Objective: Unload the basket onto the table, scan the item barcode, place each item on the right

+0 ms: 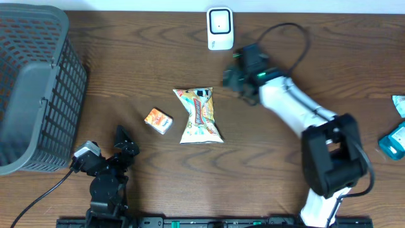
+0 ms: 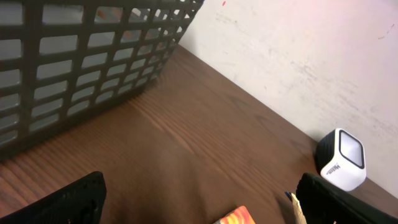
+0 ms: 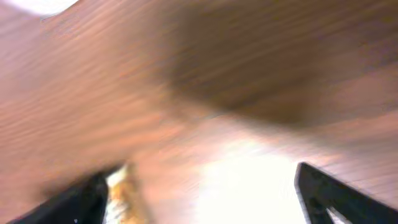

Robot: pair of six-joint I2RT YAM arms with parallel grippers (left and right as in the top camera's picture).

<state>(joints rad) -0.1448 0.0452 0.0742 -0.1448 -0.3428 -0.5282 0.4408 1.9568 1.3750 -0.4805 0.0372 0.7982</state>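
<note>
L fingers (image 1: 124,142): wide open, nothing in them. Raised at near-left of counter (image 1: 304,38), just beside basket (image 1: 31,82).
R fingers (image 1: 234,73): I've got them spread wide, nothing betw. them. Hovering betw. scanner and bag, arm reaching in from near right.
Bag (image 1: 201,115): snack bag lies flat mid-counter, print side up, clear of both sets of fingers. It's on the near side of scanner, apart from it.
Scanner (image 1: 219,28): white, upright at far edge by the wall.
Pack (image 1: 158,120): small orange one, just left of bag, not touching. L wrist cam catches its corner at btm edge.
R wrist cam: heavy blur. I make out wood grain, both finger tips and a yellowish bit low left, can't tell what.
Far right: two teal pkts (image 1: 395,138) at counter edge, partly cut off.
</note>
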